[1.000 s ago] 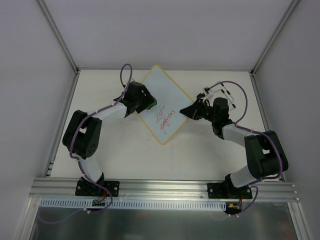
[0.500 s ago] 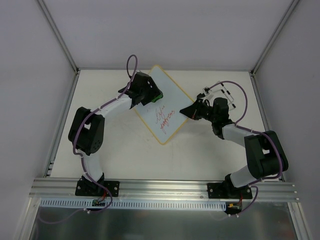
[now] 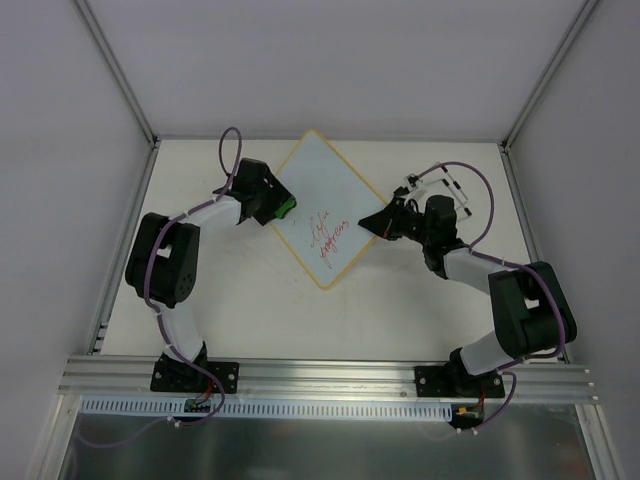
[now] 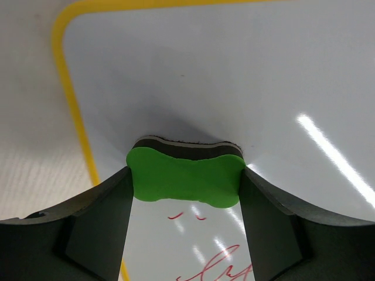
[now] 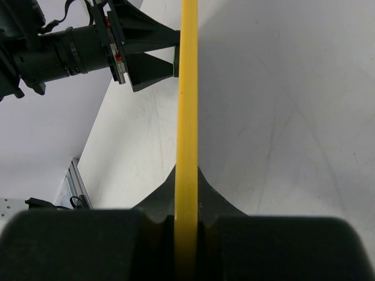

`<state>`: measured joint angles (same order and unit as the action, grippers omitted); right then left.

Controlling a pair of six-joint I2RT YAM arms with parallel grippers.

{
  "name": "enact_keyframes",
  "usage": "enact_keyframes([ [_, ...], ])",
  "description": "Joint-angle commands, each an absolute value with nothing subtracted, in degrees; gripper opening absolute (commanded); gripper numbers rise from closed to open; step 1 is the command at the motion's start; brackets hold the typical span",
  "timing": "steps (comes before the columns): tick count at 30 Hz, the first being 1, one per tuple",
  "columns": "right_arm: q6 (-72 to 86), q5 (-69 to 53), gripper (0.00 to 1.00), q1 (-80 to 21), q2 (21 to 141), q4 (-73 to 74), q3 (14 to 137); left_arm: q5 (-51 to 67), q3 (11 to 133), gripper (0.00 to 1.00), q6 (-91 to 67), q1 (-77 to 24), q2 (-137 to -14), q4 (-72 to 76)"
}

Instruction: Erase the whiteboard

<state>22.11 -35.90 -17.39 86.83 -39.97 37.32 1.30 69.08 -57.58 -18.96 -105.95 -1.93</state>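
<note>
The whiteboard (image 3: 318, 200) is held up at a tilt over the table, as a diamond, white with a yellow frame and red handwriting (image 3: 328, 238) on its lower half. My left gripper (image 3: 284, 208) is shut on a green eraser (image 4: 184, 178) and presses it on the board near its left edge. In the left wrist view the red writing (image 4: 220, 264) shows just below the eraser, on the whiteboard (image 4: 234, 76). My right gripper (image 3: 372, 222) is shut on the board's right frame edge (image 5: 187, 117), seen edge-on in the right wrist view.
A white and black bracket is mounted on the right wrist. Grey walls enclose the table (image 3: 240, 300) on three sides. The left arm (image 5: 64, 47) shows at the top left of the right wrist view.
My left gripper swept the eraser up to the right over the board, then back down to the left edge. The right arm and the board stayed still.
</note>
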Motion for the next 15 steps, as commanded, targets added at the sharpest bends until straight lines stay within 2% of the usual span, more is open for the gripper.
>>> enact_keyframes([
  [1, 10.9, -47.29, 0.0, -21.97, 85.87, -38.94, 36.21, 2.37, 65.57, 0.03, -56.87, -19.42, -106.44, -5.45],
  [10, 10.81, -47.29, 0.0, -22.06, 86.31, -39.02, 36.47, 4.39, 63.73, 0.03, -57.74, -25.13, -105.64, -3.7],
  [15, 10.9, -47.55, 0.0, -22.06, 86.66, -39.2, 36.91, 6.59, 61.35, 0.03, -61.87, -31.01, -106.87, 3.51],
])
